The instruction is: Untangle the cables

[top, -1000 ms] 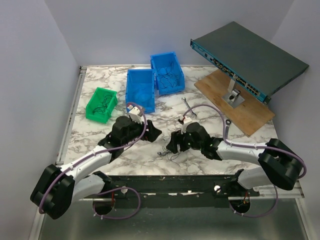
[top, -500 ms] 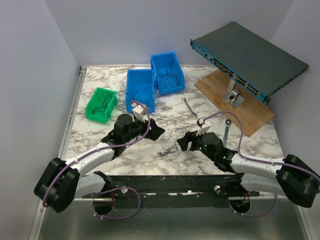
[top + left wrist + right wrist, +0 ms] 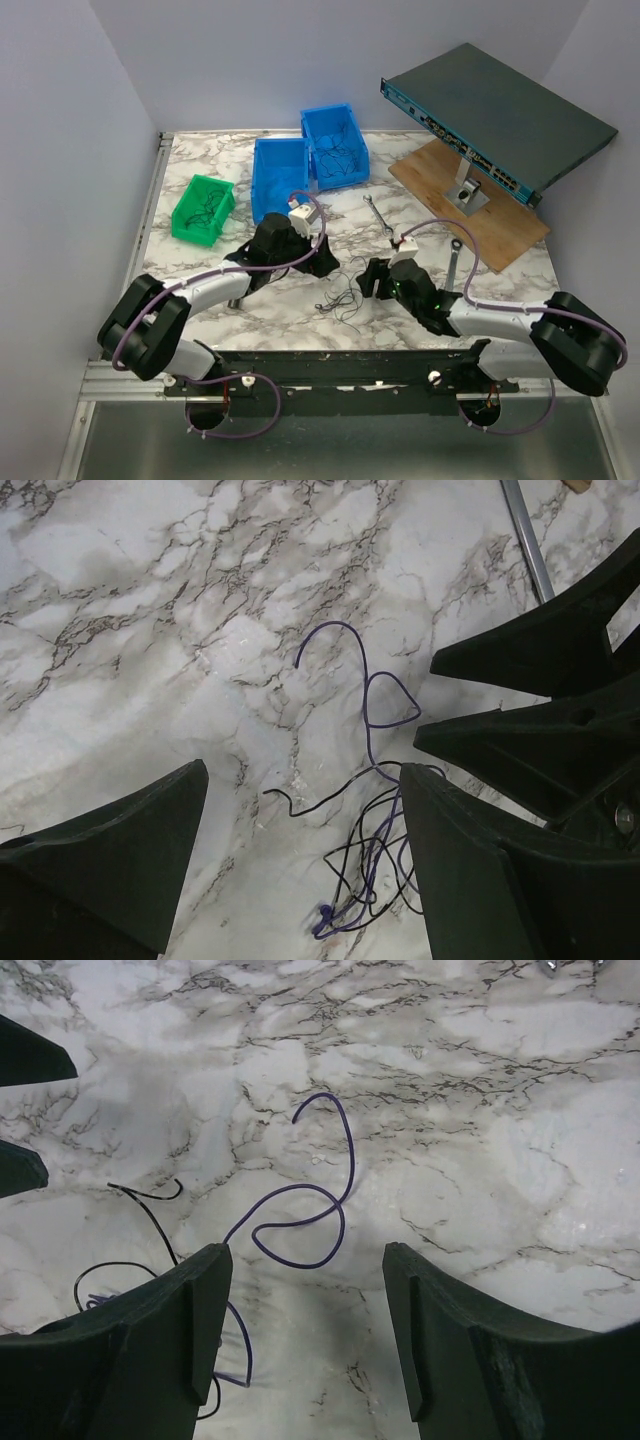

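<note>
The cables are a small loose tangle of thin blue-purple and black wires on the marble table, near its front edge. My left gripper is open and empty just left of and above the tangle. My right gripper is open and empty just right of it. In the left wrist view the tangle lies by the right finger of the open left gripper, with a purple strand curling away. In the right wrist view the purple loop lies just ahead of the open right gripper.
One of two blue bins and a green bin hold more wires at the back left. Two silver wrenches lie right of centre. A wooden board bears a tilted network switch at back right.
My right gripper has drawn back right off the tangle, leaving it on the table. My left gripper has moved right, towards the tangle. The strands now lie more spread out.
</note>
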